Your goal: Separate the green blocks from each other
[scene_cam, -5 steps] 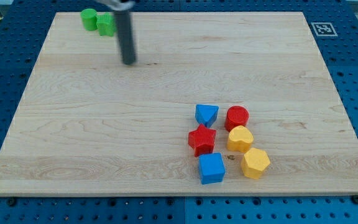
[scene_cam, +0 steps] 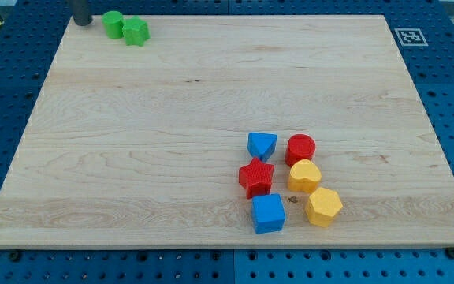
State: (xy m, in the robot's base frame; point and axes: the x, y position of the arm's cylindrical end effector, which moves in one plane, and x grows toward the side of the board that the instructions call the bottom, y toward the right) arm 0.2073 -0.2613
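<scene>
Two green blocks touch each other at the board's top left: a round green block and, to its right, a green block with angular sides. My tip is at the view's top left edge of the board, just left of the round green block with a small gap between them. Only the lowest part of the rod shows.
A cluster sits at the lower right of the wooden board: blue triangle-like block, red cylinder, red star, yellow rounded block, yellow hexagon, blue cube. A marker tag is at the top right corner.
My tip moved from right of and below the green blocks up and to the left, ending left of the round green block. The blocks have not moved.
</scene>
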